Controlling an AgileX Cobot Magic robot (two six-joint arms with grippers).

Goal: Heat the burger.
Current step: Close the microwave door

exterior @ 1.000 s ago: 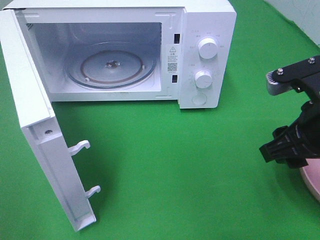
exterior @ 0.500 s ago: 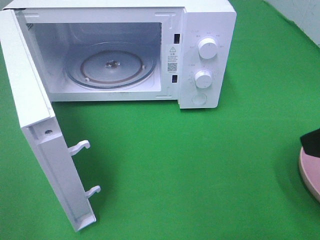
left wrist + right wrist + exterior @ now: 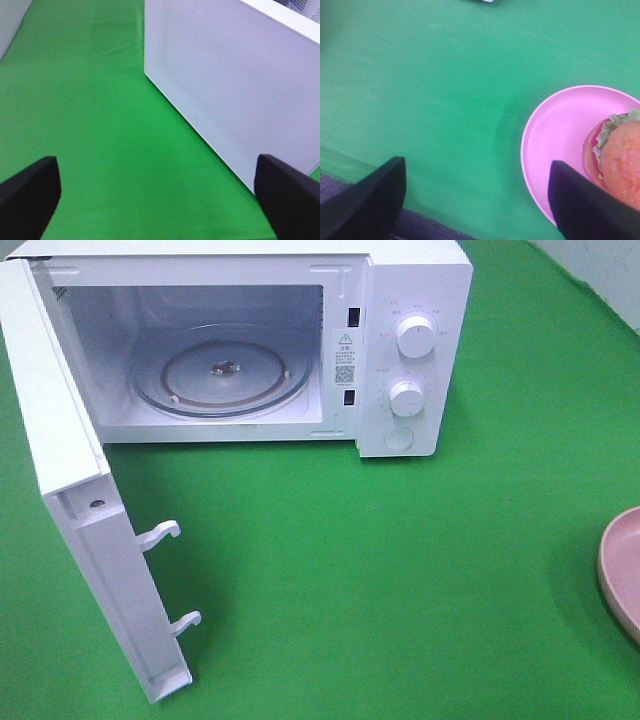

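Right wrist view: the right gripper [image 3: 475,200] shows both fingers [image 3: 367,200] spread wide with nothing between them, over bare tabletop [image 3: 435,90] just beside the plate [image 3: 550,135]. The burger [image 3: 620,160] rests on that plate, untouched. Left wrist view: the left gripper [image 3: 155,195] is likewise fully spread and empty, hovering near the outer face of the door [image 3: 235,85]. Exterior high view: a second ago the right arm stood over the plate [image 3: 622,570] at the right edge; it has since withdrawn out of frame, its fingers widening. The microwave [image 3: 400,350] stands open, its turntable [image 3: 222,370] bare. The burger has therefore not been picked up; grasping it probably remains the first step.
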